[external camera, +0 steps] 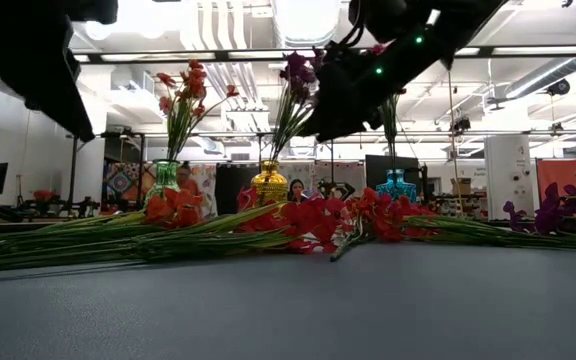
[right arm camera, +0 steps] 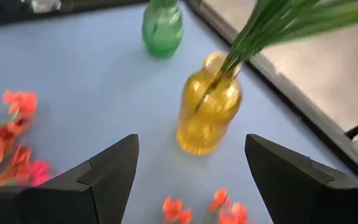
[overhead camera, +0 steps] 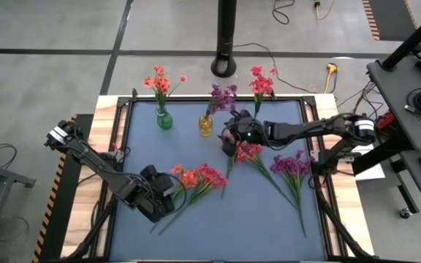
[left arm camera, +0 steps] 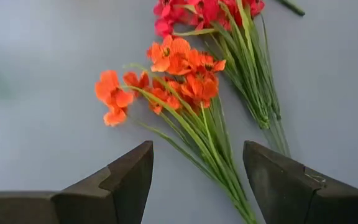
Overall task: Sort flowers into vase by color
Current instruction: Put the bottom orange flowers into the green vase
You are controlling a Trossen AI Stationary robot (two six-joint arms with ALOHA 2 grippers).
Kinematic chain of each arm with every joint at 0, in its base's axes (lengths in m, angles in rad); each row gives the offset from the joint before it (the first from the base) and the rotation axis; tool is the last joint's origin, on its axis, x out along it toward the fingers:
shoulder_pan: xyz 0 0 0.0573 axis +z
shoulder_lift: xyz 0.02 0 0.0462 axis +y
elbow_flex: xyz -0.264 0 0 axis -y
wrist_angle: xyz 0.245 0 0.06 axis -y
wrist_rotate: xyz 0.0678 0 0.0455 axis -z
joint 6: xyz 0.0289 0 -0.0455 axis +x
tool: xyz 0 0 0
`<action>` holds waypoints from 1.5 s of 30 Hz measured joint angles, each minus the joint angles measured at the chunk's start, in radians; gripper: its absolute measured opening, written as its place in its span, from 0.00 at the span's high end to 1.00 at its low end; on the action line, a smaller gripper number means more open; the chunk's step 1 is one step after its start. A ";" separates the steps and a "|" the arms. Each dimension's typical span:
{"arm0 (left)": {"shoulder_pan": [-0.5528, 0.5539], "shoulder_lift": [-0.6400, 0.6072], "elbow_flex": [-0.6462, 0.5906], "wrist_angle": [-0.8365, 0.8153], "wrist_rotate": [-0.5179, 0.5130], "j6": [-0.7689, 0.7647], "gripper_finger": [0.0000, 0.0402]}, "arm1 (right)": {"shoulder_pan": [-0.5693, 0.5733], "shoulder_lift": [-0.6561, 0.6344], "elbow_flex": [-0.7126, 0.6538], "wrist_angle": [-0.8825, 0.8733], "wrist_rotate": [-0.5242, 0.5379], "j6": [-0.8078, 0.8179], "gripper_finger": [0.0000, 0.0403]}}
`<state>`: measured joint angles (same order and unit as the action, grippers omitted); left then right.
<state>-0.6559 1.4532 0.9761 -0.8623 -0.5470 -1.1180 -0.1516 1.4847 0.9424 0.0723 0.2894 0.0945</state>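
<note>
Three vases stand at the table's far side: a green one [overhead camera: 164, 119] holding orange-red flowers, a yellow one [overhead camera: 206, 126] [right arm camera: 207, 115] holding purple ones, and a teal one [external camera: 396, 185] holding pink-red ones. Loose sprays lie flat on the mat: orange-red [overhead camera: 188, 177] [left arm camera: 182, 71], pink-red [overhead camera: 212, 174] [left arm camera: 194, 12], another pink-red [overhead camera: 248, 152], and purple [overhead camera: 291, 164]. My left gripper [overhead camera: 159, 191] [left arm camera: 197, 149] is open above the orange-red spray's stems [left arm camera: 219, 162], one finger to each side. My right gripper [overhead camera: 230, 139] [right arm camera: 191, 143] is open, hovering just right of the yellow vase.
A black frame [overhead camera: 218, 98] edges the blue mat, with wooden table margins outside it. A black pole base [overhead camera: 224, 67] stands beyond the far edge. Bare mat [overhead camera: 218, 226] lies toward the near edge. People and equipment show in the room behind, in the low view.
</note>
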 joint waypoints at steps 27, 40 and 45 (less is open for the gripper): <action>0.029 0.298 0.127 -0.047 0.249 -0.329 0.23 | 0.135 -0.006 0.000 -0.098 0.001 0.051 0.29; 0.068 0.404 0.138 -0.036 0.293 -0.334 0.34 | 0.161 -0.006 0.000 -0.114 0.000 0.065 0.29; 0.071 0.402 0.139 -0.032 0.299 -0.336 0.47 | 0.161 -0.006 0.000 -0.127 0.000 0.072 0.29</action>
<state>-0.5854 1.8555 1.1152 -0.8941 -0.2479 -1.4538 0.0093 1.4788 0.9421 -0.0550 0.2894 0.1665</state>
